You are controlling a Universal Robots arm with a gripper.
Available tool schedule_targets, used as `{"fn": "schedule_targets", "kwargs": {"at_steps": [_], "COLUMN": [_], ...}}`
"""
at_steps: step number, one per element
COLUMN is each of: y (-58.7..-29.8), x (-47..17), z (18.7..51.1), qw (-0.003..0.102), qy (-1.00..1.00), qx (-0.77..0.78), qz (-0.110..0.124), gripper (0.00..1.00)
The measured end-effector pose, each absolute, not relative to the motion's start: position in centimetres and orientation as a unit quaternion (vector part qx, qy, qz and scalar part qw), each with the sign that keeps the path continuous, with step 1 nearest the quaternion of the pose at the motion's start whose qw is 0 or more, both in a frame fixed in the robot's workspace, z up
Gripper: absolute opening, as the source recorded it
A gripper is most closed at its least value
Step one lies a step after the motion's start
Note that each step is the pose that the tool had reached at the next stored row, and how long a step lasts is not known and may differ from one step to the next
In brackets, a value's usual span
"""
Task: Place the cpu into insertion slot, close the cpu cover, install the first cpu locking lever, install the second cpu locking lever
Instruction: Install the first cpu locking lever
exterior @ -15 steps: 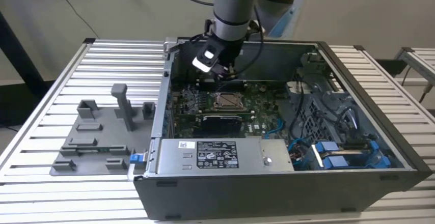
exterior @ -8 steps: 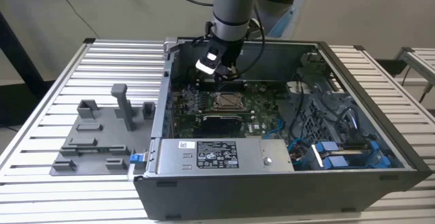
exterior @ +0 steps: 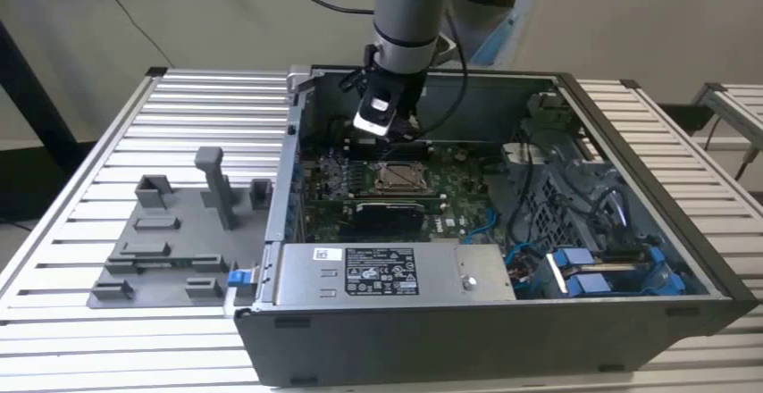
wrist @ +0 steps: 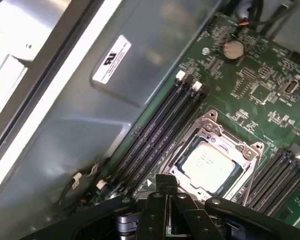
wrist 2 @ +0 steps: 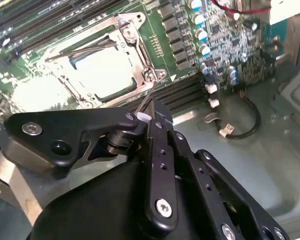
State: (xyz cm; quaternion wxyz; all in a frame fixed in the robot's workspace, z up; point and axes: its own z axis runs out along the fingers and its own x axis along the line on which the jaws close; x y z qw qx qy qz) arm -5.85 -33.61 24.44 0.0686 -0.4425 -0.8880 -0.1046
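The cpu (wrist: pixel 210 165) lies flat in the insertion slot (exterior: pixel 399 177) on the green motherboard, its pale face showing through the window of the cpu cover (wrist: pixel 217 131). The cover lies down over it in both wrist views. My gripper (exterior: pixel 391 138) hangs just behind the socket, inside the open computer case. Its black fingers (wrist 2: pixel 149 111) are shut together. A thin wire locking lever (wrist 2: pixel 142 100) rises from the socket corner up to the fingertips; whether it is pinched or only touched I cannot tell. Another lever wire (wrist: pixel 252 172) runs along the socket's side.
Black memory slots (wrist: pixel 155 135) flank the socket. The case's grey wall (wrist: pixel 90 125) stands close behind the gripper. A power supply (exterior: pixel 394 272) and blue-clipped cables (exterior: pixel 596 272) sit at the case front. A grey fixture plate (exterior: pixel 179 232) lies at the exterior view's left.
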Motion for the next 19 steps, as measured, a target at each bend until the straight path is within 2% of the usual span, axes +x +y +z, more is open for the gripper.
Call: {"fn": "schedule_targets", "kwargs": {"at_steps": [8, 15, 19], "y": [-33.61, -33.61, -33.61], "x": [-5.86, -5.85, -5.85], "z": [24.17, 24.04, 24.04], "qw": [0.070, 0.052, 0.050], "qy": [-0.918, -0.938, -0.941], "qx": [-0.376, -0.324, -0.317], "qz": [-0.102, -0.108, -0.108], "gripper": [0.11, 0.11, 0.11]}}
